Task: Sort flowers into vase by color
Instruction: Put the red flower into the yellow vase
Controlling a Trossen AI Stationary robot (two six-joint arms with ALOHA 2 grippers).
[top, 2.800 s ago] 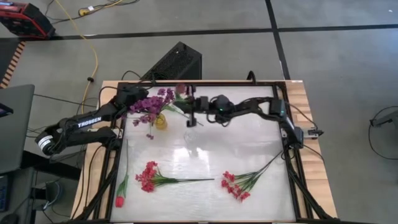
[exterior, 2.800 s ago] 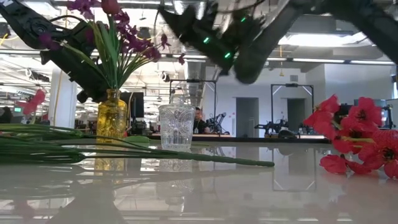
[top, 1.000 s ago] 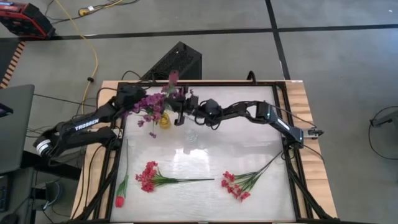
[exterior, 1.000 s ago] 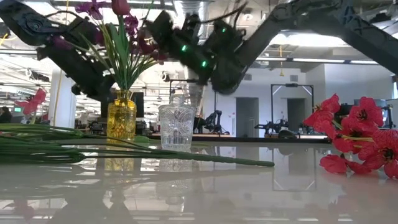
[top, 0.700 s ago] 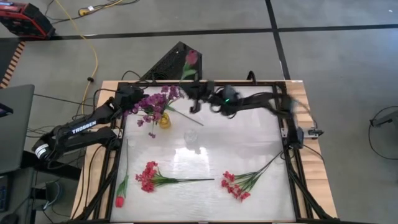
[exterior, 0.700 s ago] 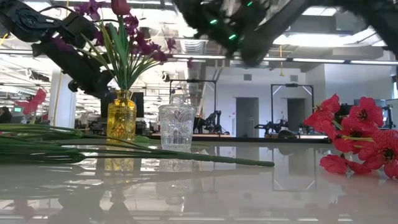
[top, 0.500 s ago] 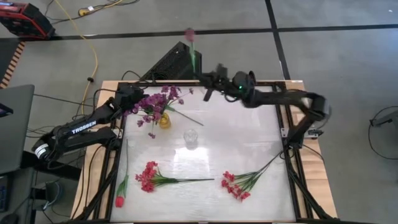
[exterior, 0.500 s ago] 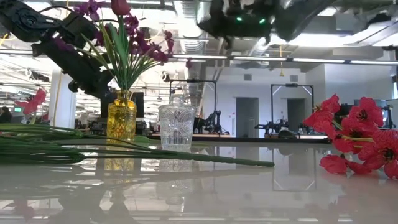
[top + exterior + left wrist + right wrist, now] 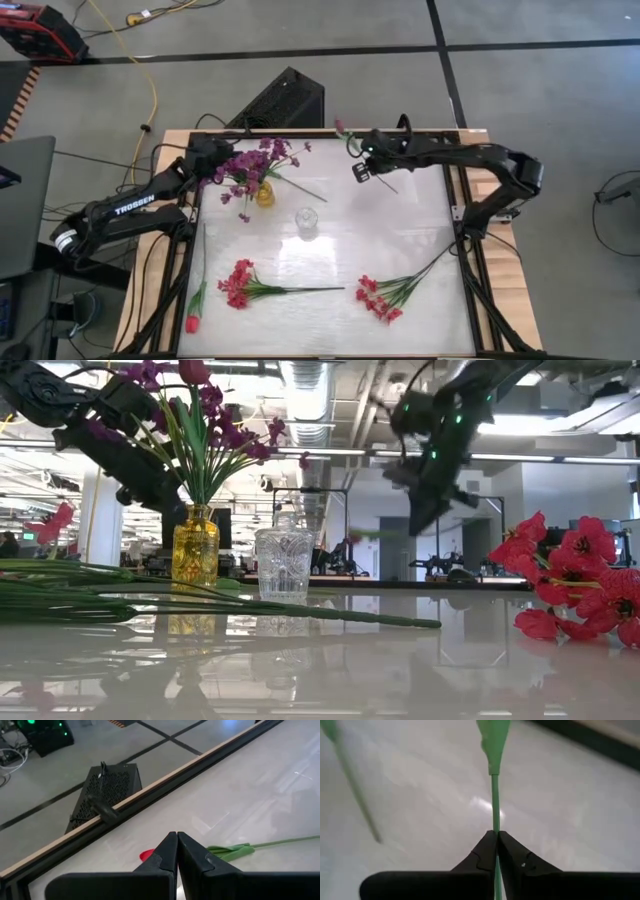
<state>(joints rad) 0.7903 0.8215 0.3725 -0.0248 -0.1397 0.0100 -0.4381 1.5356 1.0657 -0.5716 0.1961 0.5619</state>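
Observation:
My right gripper (image 9: 360,170) hangs above the table's far edge, right of centre, shut on a purplish-pink tulip (image 9: 339,127). A yellow vase (image 9: 260,194) stands on the far left and holds purple sprays (image 9: 250,163). A clear glass vase (image 9: 307,221) stands in the middle, with nothing in it that I can see. My left gripper (image 9: 176,842) is shut on nothing, just left of the purple blossoms. Two red-pink sprays (image 9: 240,285) (image 9: 378,298) and a red tulip (image 9: 191,322) lie flat near the table's near edge. My right gripper pinches the tulip's thin green stem (image 9: 495,827) between its two fingers, which lie across it. The stem is lifted clear of the table. A leaf (image 9: 493,740) and the blossom lie toward the far edge, and the bare stem end sticks out the other way.
Long stems of the lying flowers (image 9: 100,595) cross the near left of the table. A black box (image 9: 285,100) stands on the floor beyond the far edge. Bare tabletop (image 9: 400,235) lies between the glass vase and the right rail.
My right gripper, shut on the tulip stem, drew away from the yellow vase, rose toward the far edge, then swung right and came lower. The tulip was carried with it, swinging out past the far edge and back.

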